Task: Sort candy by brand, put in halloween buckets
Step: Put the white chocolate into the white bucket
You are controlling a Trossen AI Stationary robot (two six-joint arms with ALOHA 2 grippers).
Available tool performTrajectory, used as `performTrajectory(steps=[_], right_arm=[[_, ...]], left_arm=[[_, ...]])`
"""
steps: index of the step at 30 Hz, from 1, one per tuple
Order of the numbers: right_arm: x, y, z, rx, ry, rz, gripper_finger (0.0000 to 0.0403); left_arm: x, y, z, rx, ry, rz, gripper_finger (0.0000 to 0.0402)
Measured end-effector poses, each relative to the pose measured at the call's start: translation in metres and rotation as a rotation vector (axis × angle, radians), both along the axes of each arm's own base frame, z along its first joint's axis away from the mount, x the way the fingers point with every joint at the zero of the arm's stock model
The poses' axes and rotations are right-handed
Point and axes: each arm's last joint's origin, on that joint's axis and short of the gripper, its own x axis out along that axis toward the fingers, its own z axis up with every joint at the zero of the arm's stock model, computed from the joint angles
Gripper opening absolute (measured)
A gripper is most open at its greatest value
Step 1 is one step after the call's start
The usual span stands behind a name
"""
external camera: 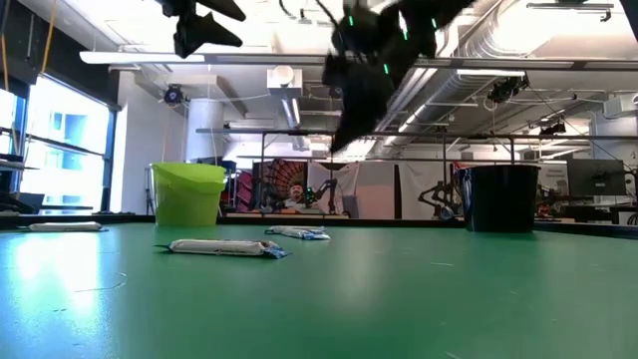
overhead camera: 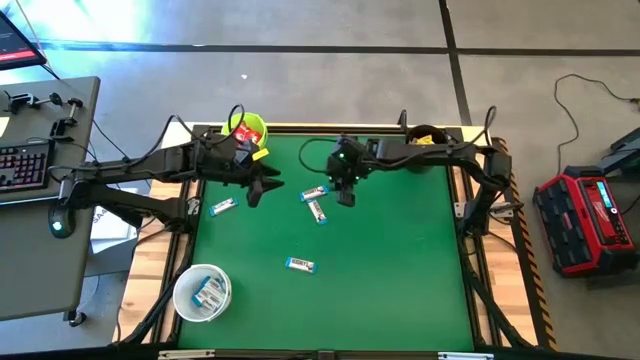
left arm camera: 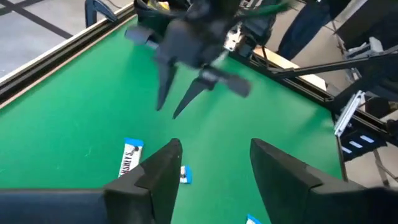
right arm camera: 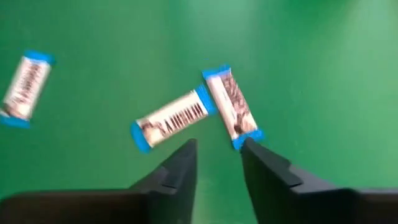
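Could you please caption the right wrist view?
Right tool, open and empty, above two touching white-and-blue bars on green table.

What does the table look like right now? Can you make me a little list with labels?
table: green mat
loose candy: four white-and-blue bars
green bucket: far edge, red packets inside
black bucket: far edge
white bucket: near left corner, bars inside
left gripper: open, empty, above the mat
right gripper: partly open, empty, above two bars

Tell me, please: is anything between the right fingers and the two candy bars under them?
Nothing visible. The right gripper hangs open above the two touching white-and-blue bars; only bare green table lies between.
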Motion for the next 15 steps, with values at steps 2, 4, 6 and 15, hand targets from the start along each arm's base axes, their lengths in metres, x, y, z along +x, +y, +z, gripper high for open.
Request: performTrajectory(steps=[2, 4, 6, 15], right_arm=[[-0.006, -0.004, -0.019, 0.016, -0.004, 0.013, 0.0135], [-0.010, -0.008, -0.034, 0.022, -0.035, 0.022, 0.0161], [-0.012, -0.009, -0.043, 0.028, -0.066, 0.034, 0.0181], [0.013, -0.024, -0.074, 0.077, 0.000, -0.035, 0.0205]], left_arm=[[0.000, -0.001, 0.000, -0.002, -0.001, -0.003, 0.0170], [0.000, -0.002, 0.000, -0.010, -0.001, -0.005, 0.0161], [0.000, -0.003, 0.000, -0.020, -0.002, -0.004, 0.0155], [0.001, -0.009, 0.000, -0.047, -0.005, -0.017, 0.0150]])
